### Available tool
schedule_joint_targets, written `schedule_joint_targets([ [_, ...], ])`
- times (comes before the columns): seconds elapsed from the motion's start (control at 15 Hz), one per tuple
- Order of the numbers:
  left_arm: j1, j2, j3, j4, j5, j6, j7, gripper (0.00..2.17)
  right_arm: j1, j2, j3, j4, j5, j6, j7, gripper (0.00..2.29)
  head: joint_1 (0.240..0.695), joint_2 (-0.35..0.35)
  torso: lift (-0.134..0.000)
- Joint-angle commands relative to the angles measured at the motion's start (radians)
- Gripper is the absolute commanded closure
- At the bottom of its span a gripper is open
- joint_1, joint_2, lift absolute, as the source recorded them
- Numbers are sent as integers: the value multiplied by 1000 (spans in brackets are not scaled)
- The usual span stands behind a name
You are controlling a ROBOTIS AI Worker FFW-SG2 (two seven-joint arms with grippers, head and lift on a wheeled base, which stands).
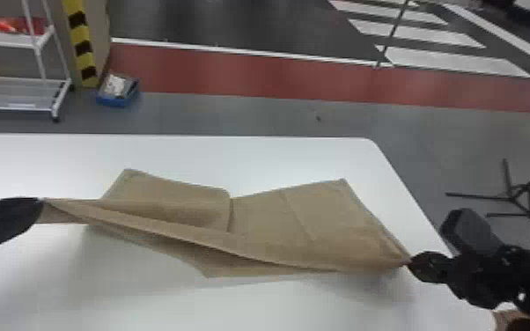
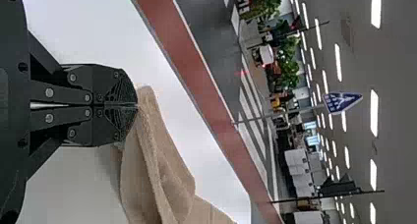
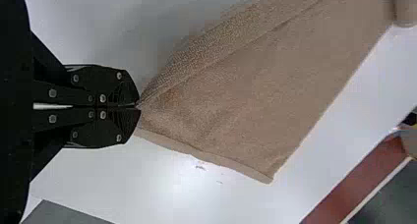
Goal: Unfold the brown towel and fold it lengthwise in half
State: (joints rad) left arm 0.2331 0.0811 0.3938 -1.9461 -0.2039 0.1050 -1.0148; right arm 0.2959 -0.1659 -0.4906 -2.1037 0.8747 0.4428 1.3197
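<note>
From the head view, the brown towel stretches across the white surface in front of me; my left hand pinches its left end, and my right hand pinches its right end. The near edge rises off the surface and slants between my two hands, with shadow beneath it; a pointed part of a lower layer shows on the near side, while two broad flaps spread on the far side, a notch between them; a crease crosses the right flap. Past the surface, a white rack stands off to the left; beside a yellow-and-black striped column a blue box sits on the grey floor; the legs of a black stand spread on the right.

In the left wrist view, my left hand is closed, the brown towel gripped at its very tips; from there it drapes away in loose, rounded folds above the surface; a blue sign is up on a pole in the distance.

In the right wrist view, my right hand is closed as well, holding a gathered point of the brown towel; it fans out from my tips in a wide, fairly smooth panel, with a hemmed edge along one side and a long fold along another.
</note>
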Motion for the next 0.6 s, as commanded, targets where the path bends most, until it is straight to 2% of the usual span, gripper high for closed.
schedule_joint_targets([
  [0.0,2,0,73,-63,35,2,-24,1841,0,17,-126,-102,-191,23,47,1366,695,-211,-119],
  [0.2,-8,0,126,-154,57,35,-22,1841,-34,22,-258,-179,-468,149,47,1362,695,-180,-119],
  [0.27,-29,-6,119,-168,55,39,-16,1841,-95,22,-261,-180,-514,238,47,1366,695,-174,-119],
  [0.4,-92,-12,56,-166,31,94,27,1841,-199,23,-212,-173,-557,351,47,1366,695,-159,-119],
  [0.53,-172,-12,-39,-136,-6,186,116,1841,-281,31,-117,-105,-540,351,-60,1366,695,-137,-119],
])
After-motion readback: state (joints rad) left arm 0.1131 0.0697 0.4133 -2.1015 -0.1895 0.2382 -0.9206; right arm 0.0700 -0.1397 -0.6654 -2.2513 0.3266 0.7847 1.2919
